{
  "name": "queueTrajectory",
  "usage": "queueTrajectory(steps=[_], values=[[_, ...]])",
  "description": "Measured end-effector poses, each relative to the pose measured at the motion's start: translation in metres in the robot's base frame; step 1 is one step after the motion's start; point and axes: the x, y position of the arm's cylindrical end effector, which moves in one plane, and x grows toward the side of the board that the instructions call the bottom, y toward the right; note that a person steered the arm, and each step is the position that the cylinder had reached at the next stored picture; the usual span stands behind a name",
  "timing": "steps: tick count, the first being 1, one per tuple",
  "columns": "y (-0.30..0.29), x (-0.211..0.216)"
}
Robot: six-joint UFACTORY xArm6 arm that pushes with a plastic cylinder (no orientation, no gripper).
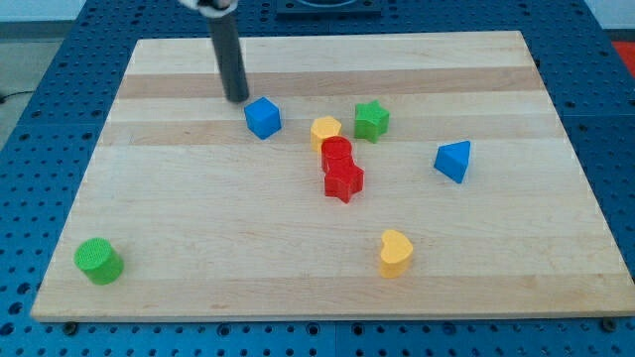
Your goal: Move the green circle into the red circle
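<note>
- My tip [237, 98] rests on the board [198, 198] near the view's top, just to the left of the blue cube [263, 117] and not quite touching it, as far as I can tell.
- I carry no claw, only a plain rod, so there is nothing to open, clench or grasp with; I can only push.
- The green circle [99, 261] sits alone in the board's bottom-left corner, well apart from my tip: it lies down and to the left of me.
- The red circle [337, 153] stands near the middle of the board, touching the red star [343, 182] just below it and the yellow block [325, 131] just above it.
- From the green circle, the red circle lies up and to the right, so I judge I must first get round to the green circle's bottom-left side and push from there.
- The green circle looks like a short, upright cylinder with a ribbed top, bright green, with clear board around it.
- The red star may be struck first on that line.
</note>
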Motion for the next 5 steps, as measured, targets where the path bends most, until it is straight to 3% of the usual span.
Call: queueTrajectory(steps=[1, 2, 3, 4, 5], values=[[0.027, 0.04], [0.008, 0.042], [-0.031, 0.138], [-0.011, 0.242], [-0.037, 0.271]])
